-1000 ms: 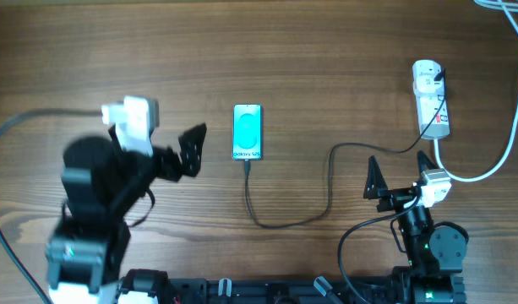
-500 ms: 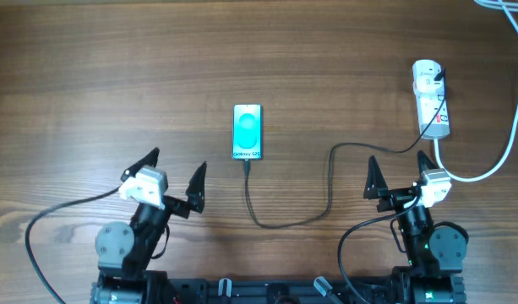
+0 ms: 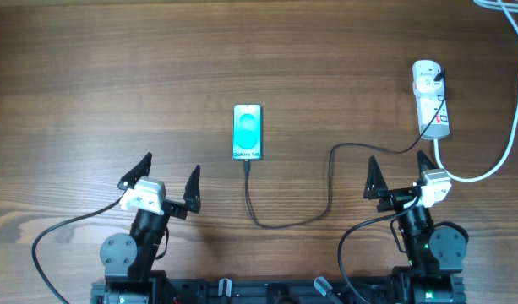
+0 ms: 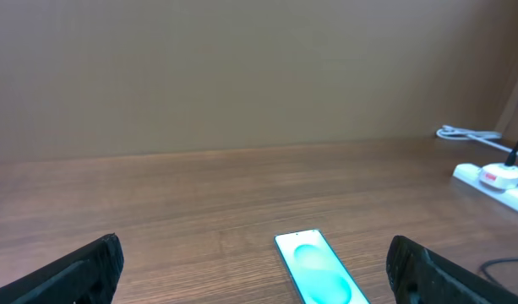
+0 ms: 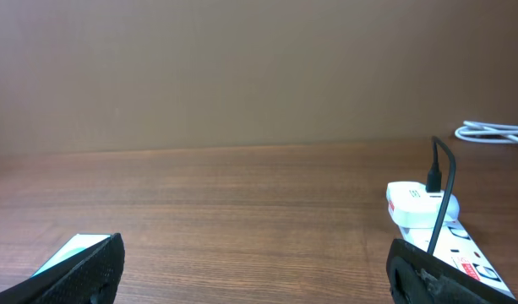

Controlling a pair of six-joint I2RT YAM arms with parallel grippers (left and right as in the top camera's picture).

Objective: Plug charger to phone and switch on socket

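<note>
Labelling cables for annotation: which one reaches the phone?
The thin dark charger cable: its tip meets the phone's near end. The thicker white lead only leaves the socket and curves away along the right side.

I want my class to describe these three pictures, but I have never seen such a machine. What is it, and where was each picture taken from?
Two robot arms sit at a wooden table. One picture looks straight down from above. The other two come from a camera on each wrist, so the dark shapes in their lower corners are that arm's own fingers. The left gripper and the right gripper stand open, holding nothing. On the table lie a lit phone, a white socket strip and a thin dark charger cable running between them.
</note>
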